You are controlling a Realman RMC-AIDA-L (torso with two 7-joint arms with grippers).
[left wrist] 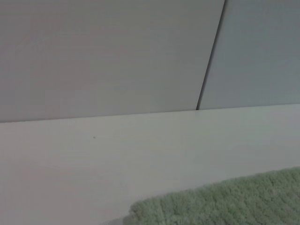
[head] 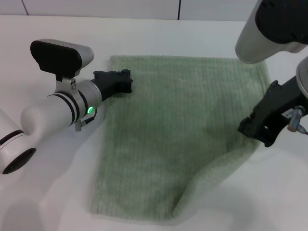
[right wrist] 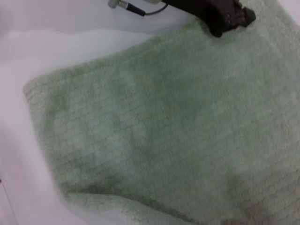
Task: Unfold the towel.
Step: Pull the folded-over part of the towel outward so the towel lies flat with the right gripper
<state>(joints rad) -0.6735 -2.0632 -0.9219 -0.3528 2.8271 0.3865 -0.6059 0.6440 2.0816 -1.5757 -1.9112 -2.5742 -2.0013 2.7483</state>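
Now both grippers sit at the towel (head: 183,130)'s opposite side edges.

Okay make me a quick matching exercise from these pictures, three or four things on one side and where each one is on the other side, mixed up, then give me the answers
Column one:
1. towel
2. left gripper
3. right gripper
4. table

Column two:
A. at the towel's right edge
B. at the towel's far left corner
C. white surface under everything
D. spread across the middle, near right corner lifted in a fold

Pairs: 1-D, 2-B, 3-A, 4-C
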